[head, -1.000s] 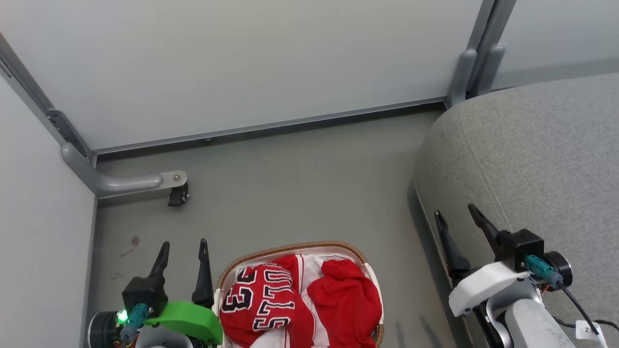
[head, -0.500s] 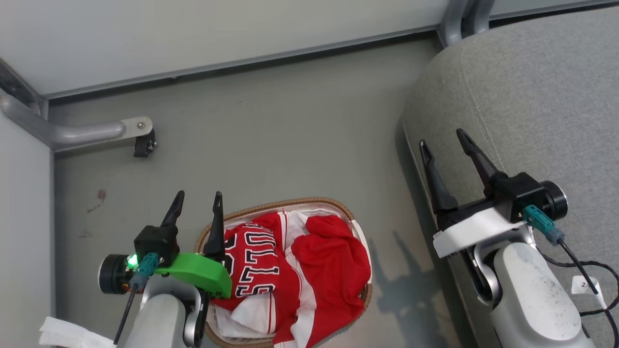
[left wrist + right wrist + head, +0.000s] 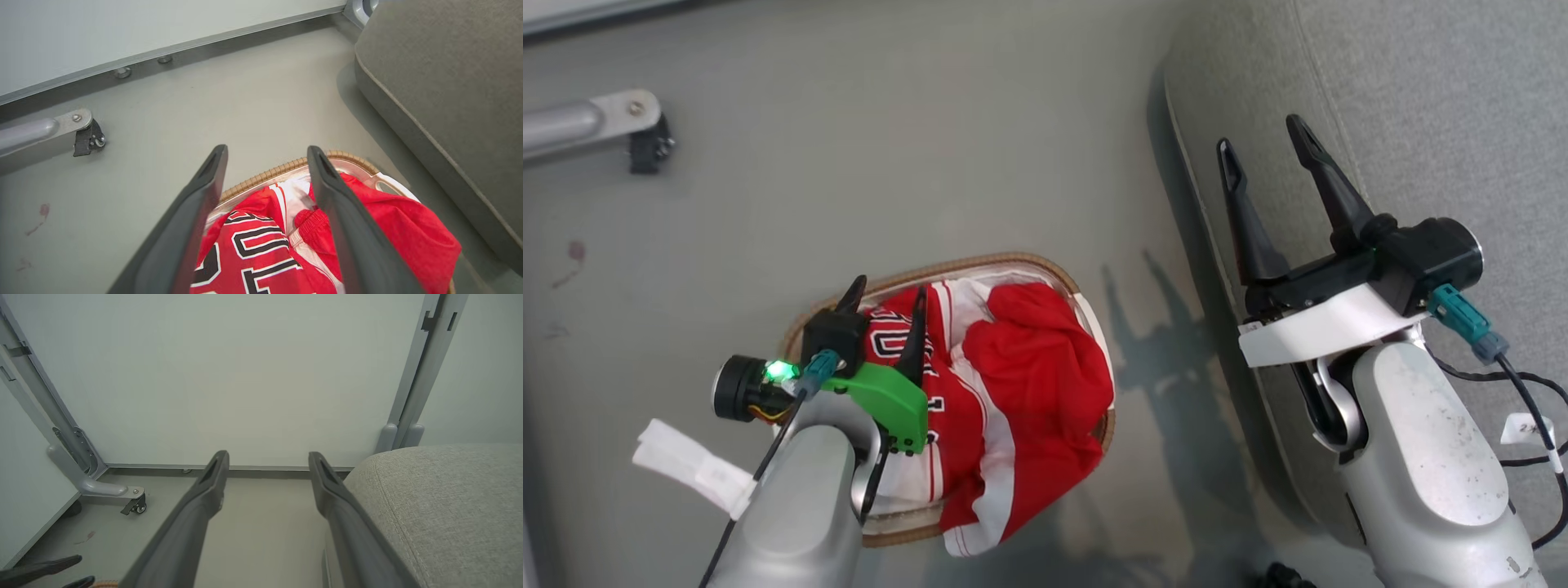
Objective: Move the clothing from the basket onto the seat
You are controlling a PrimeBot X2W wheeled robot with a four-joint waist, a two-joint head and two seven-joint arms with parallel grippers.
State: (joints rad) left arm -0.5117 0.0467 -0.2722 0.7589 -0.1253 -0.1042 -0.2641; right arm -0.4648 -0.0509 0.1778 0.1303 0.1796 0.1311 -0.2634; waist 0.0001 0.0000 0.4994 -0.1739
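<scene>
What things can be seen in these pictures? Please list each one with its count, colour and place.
jersey: one, red with black-and-white lettering, in the basket
second garment: one, red, in the basket beside the jersey
basket: one, white with brown woven rim, on the floor
seat: one, grey, right of the basket
caster: one, black, under a grey metal foot, far left
stain: one, reddish, on the floor at left
wall panel: pale, beyond the floor
left gripper: one, dark fingers, open, over the jersey
right gripper: one, dark fingers, open, over the seat's edge
</scene>
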